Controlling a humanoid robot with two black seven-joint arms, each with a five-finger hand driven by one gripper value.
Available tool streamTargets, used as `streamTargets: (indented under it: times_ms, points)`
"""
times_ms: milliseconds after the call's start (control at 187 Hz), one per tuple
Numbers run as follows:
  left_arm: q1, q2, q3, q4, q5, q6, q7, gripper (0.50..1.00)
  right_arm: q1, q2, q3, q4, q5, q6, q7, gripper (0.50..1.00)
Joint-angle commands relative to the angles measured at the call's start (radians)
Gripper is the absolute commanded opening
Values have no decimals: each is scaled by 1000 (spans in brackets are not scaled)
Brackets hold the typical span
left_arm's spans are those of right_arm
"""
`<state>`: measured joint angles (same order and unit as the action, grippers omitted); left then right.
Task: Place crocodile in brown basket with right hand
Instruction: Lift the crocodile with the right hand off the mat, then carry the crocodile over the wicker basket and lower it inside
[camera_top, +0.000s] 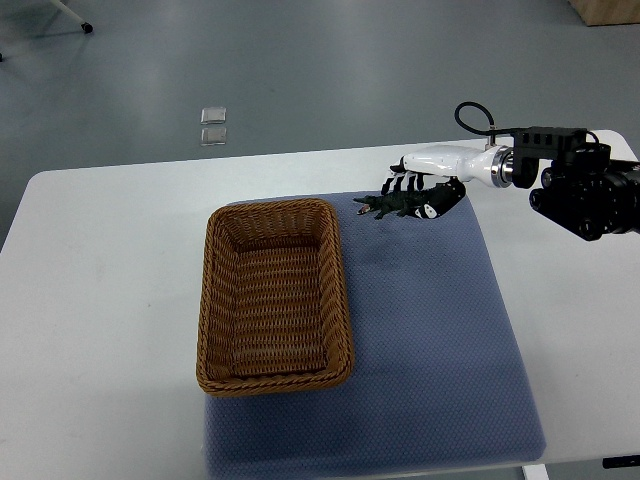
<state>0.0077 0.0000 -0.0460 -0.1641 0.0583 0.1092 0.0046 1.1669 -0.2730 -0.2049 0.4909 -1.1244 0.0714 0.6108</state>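
A white bench (110, 260) is seen from above, and most of its middle is covered by a blue-grey mat (430, 340). On the mat's left part a brown basket (343, 300) is set, with its long side running away from the robot; nothing is seen inside it. Only 1 arm is in view: the right one, entered from the right edge, with the right hand (432, 165) stretched over the mat's far edge. The crocodile (392, 207) is found there, directly under that hand, to the right of the basket's far corner and apart from it. Its long axis is laid roughly left to right, with the head pointed at the basket. The fingers (405, 184) are curled down over its back, with the thumb on the near side, so it is judged to be gripped. Whether it is lifted off the mat cannot be told. A carry leftward and toward the robot is called for.
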Motion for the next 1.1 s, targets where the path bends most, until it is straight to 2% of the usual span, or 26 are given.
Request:
streamTargets:
  times_ms: [0, 464, 731, 865, 1094]
  points:
    - [0, 0, 0, 0, 0, 0, 0, 1000, 0, -5, 1, 2, 49, 2, 0, 500]
    - [0, 0, 0, 0, 0, 0, 0, 1000, 76, 11, 1, 69, 86, 5, 0, 500]
    - [0, 0, 0, 0, 0, 0, 0, 1000, 175, 41, 32, 224, 80, 8, 0, 500]
    - [0, 0, 0, 0, 0, 0, 0, 1000, 191, 87, 29, 302, 49, 7, 0, 500]
    - [0, 0, 0, 0, 0, 0, 0, 1000, 135, 182, 25, 304, -74, -4, 0, 500]
